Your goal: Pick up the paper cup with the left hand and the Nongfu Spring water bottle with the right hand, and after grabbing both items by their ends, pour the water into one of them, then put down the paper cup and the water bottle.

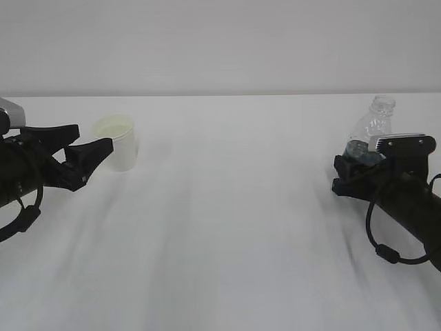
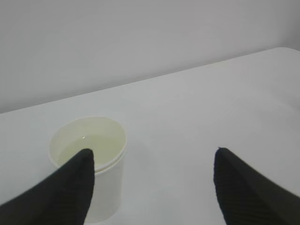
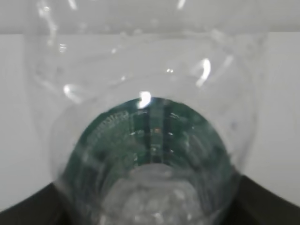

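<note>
Currently the put-down step appears in hand. The paper cup (image 1: pixel 118 142) stands on the tabletop (image 1: pixel 227 227) at upper left, holding liquid; the left tool (image 1: pixel 88 153), jaws apart, sits beside it. At right, the Nongfu Spring water bottle (image 1: pixel 373 131) sits between the right tool (image 1: pixel 346 174) jaws; grip indeterminate. Next: release fully, retract.

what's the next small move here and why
Probably draw the right hand back off the water bottle. The paper cup stands on the table with liquid in it, and the left hand is open beside it, so the bottle, upright between the right fingers, looks like the last thing to let go.
</note>
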